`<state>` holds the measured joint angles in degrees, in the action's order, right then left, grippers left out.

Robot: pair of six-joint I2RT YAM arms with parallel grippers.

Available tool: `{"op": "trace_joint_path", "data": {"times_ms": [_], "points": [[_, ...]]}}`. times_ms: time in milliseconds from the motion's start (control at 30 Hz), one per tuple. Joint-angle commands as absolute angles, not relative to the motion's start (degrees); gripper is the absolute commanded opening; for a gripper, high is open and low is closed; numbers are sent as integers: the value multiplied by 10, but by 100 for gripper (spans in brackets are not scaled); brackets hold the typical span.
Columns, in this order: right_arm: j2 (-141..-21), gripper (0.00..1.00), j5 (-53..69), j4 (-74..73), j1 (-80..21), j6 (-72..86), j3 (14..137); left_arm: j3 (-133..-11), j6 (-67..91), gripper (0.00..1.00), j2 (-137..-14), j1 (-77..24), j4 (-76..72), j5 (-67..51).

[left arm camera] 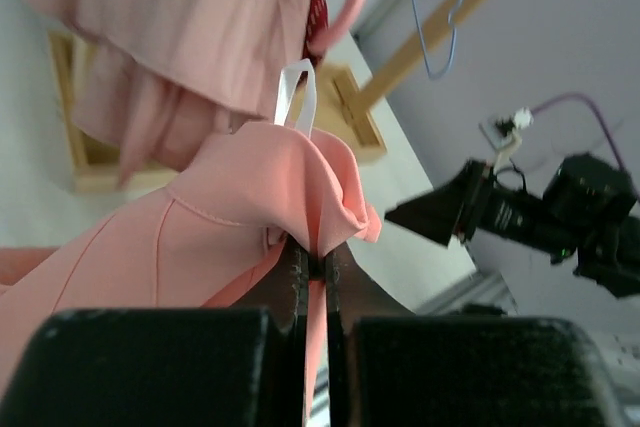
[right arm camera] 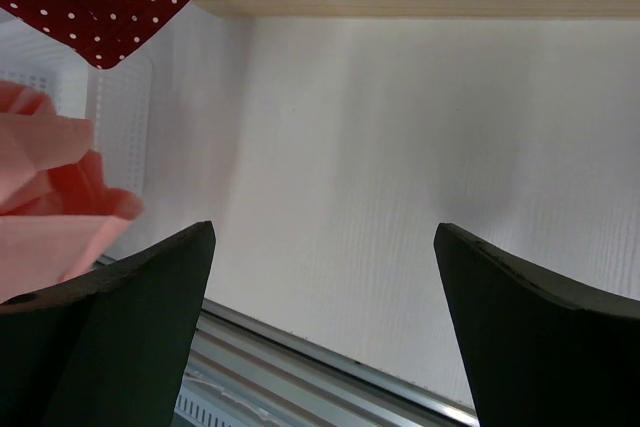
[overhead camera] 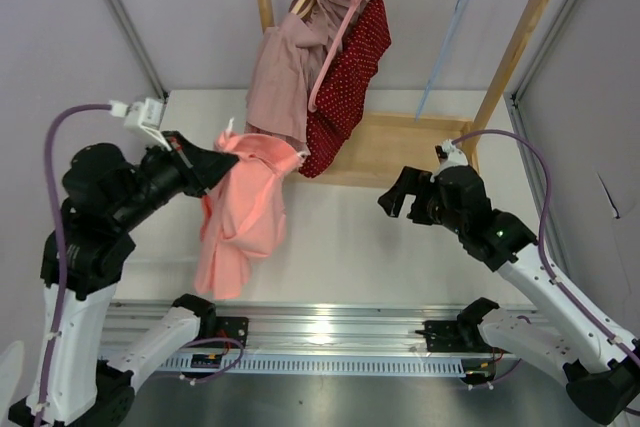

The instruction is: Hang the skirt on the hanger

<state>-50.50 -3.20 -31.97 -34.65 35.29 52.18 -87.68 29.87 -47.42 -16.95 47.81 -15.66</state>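
The salmon-pink skirt [overhead camera: 243, 212] hangs in the air from my left gripper [overhead camera: 218, 165], which is shut on its waistband. In the left wrist view the fabric [left arm camera: 220, 237] bunches between the closed fingers, with a white loop sticking up. The light-blue hanger [overhead camera: 448, 39] hangs by its hook on the wooden rail at the right, well apart from the skirt; it also shows in the left wrist view [left arm camera: 440, 22]. My right gripper [overhead camera: 396, 194] is open and empty, well above the table, right of the skirt. In the right wrist view [right arm camera: 325, 237] the skirt's edge [right arm camera: 50, 197] shows at the left.
A wooden clothes rack [overhead camera: 520, 42] stands at the back. On its rail hang a dusty mauve-pink garment [overhead camera: 290, 67] on a wooden hanger and a dark red white-dotted garment [overhead camera: 350, 82] on a pink hanger [overhead camera: 340, 42]. A metal rail [overhead camera: 330, 322] runs along the near edge.
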Motion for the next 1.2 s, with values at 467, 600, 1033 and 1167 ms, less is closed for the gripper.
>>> {"op": "trace_joint_path", "data": {"times_ms": [467,600,1033,1167], "points": [[-489,99,-54,-344,-338,358,572,-860,355,0,-631,-570,260,56],[-487,99,-58,-357,-333,355,587,-878,351,0,-659,-588,272,94],[-471,99,-77,-324,-324,379,479,-581,341,0,-608,-599,214,-36],[-476,87,-70,-255,-324,397,405,-435,355,0,-593,-599,156,-40]]}}
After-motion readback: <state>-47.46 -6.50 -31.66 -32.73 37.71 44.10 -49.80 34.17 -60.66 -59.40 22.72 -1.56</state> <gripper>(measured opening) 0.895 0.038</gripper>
